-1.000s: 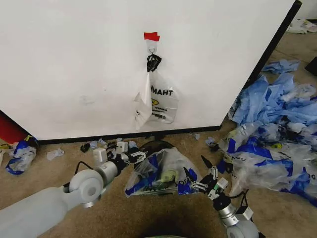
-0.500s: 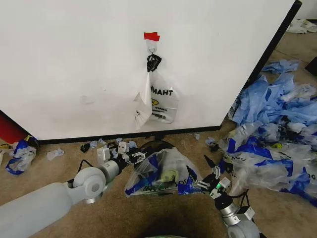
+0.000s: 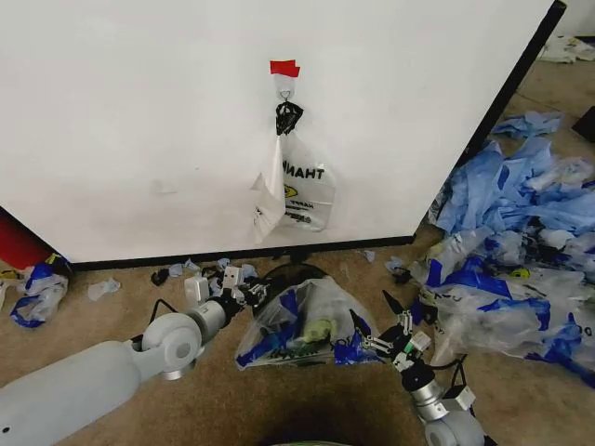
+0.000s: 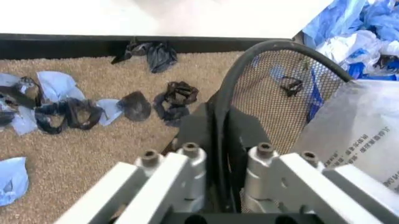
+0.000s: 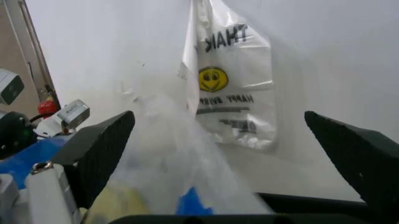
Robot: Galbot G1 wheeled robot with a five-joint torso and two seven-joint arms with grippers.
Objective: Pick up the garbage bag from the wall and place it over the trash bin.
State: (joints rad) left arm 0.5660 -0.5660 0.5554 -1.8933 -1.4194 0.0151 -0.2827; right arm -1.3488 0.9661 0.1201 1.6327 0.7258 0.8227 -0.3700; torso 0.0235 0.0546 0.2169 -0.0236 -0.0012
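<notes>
The garbage bag [image 3: 311, 321], see-through with blue handles, lies crumpled over the near side of the trash bin [image 3: 296, 272], a black mesh basket at the foot of the wall [image 3: 139, 121]. My left gripper [image 3: 249, 294] sits at the bin's left edge. In the left wrist view its fingers [image 4: 199, 135] are shut on the black rim of the bin [image 4: 274, 88], with the bag [image 4: 355, 126] just beside. My right gripper [image 3: 370, 323] is open at the bag's right side. The right wrist view has its fingers [image 5: 100, 149] spread wide with the bag's plastic [image 5: 168, 154] between them.
A clear bag with black lettering [image 3: 302, 190] hangs from the hook [image 3: 285, 93] under red tape [image 3: 284, 67]. Heaped blue and clear bags [image 3: 521, 242] cover the floor at right. Scraps [image 3: 177, 271] lie along the black base strip, and another bag [image 3: 37, 293] lies far left.
My left arm has edged a little forward and right, staying at the bin's rim. The right gripper has barely moved at the bag's right side. The bag has barely moved.
</notes>
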